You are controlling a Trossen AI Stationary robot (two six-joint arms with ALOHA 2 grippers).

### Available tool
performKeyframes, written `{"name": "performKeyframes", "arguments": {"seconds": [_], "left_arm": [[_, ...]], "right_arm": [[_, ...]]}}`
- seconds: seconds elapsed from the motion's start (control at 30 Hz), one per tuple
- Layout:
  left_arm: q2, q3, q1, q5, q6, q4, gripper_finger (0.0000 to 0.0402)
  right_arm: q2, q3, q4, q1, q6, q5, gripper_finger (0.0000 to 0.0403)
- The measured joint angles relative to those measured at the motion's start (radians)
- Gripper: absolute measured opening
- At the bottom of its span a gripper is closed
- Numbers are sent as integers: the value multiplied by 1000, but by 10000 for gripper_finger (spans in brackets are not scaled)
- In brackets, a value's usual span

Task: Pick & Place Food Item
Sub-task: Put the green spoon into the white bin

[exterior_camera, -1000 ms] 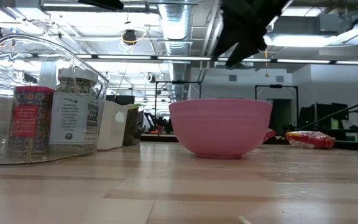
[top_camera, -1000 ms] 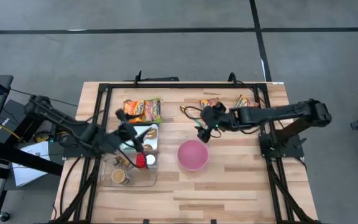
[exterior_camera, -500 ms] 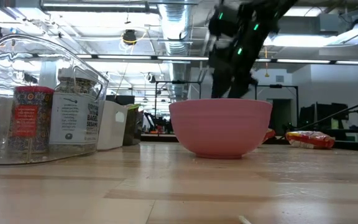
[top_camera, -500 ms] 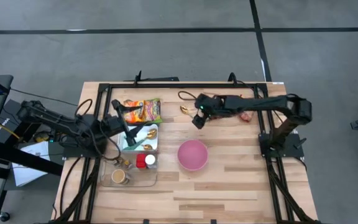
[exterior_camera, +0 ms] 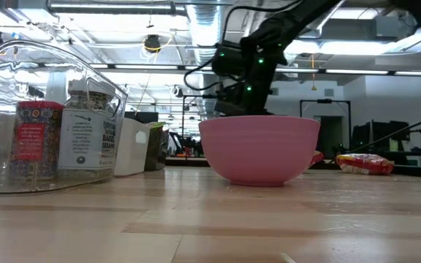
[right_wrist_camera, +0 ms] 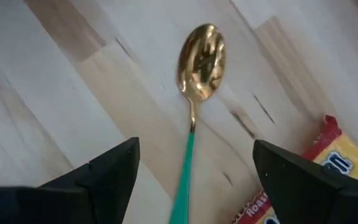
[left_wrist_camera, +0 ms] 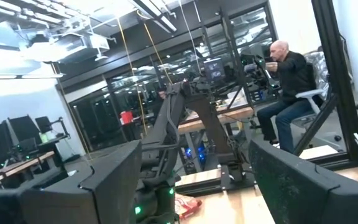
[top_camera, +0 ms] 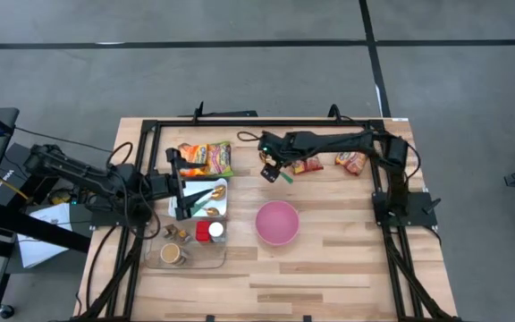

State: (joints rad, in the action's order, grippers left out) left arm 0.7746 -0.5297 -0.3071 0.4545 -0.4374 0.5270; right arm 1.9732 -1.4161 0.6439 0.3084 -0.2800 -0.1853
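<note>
Spoon [right_wrist_camera: 196, 93], thin, stiff, light and probably slippery, lies flat on the table [top_camera: 329, 259] just beside a snack packet [right_wrist_camera: 303, 180], under the right gripper [top_camera: 272, 170] with fingers apart, best pinched across its green handle.

Clear bin [top_camera: 186, 257] holds spice jars [exterior_camera: 86, 131]; seated person [left_wrist_camera: 289, 74] in room beyond table [top_camera: 329, 277].

Pink bowl [top_camera: 277, 223]; spoon [right_wrist_camera: 197, 87] gold with green handle; orange-yellow snack bags [top_camera: 206, 158]; light striped wood table [top_camera: 329, 268].
</note>
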Motion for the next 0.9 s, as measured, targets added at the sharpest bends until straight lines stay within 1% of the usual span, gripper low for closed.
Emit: {"name": "performKeyframes", "arguments": {"seconds": [0.1, 0.33, 0.5, 0.57, 0.63, 0.73, 0.8, 0.9], "left_arm": [[0, 0, 0, 0, 6, -7, 289], [0, 0, 0, 0, 37, -31, 289], [0, 0, 0, 0, 59, -31, 289], [0, 0, 0, 0, 60, -31, 289], [0, 0, 0, 0, 60, -31, 289], [0, 0, 0, 0, 60, -30, 289], [0, 0, 0, 0, 60, -31, 289], [0, 0, 0, 0, 60, -31, 289]], "right_arm": [[47, -45, 22, -15, -1, -19, 306], [130, -54, 55, -37, -4, -26, 306], [137, -55, 52, -19, 14, -9, 304], [137, -55, 48, -6, 18, 16, 299], [138, -55, 37, 8, 19, 40, 287], [140, -55, 17, 20, 18, 46, 262], [140, -55, 9, 25, 20, 57, 239], [141, -55, 6, 27, 22, 57, 192]]}}
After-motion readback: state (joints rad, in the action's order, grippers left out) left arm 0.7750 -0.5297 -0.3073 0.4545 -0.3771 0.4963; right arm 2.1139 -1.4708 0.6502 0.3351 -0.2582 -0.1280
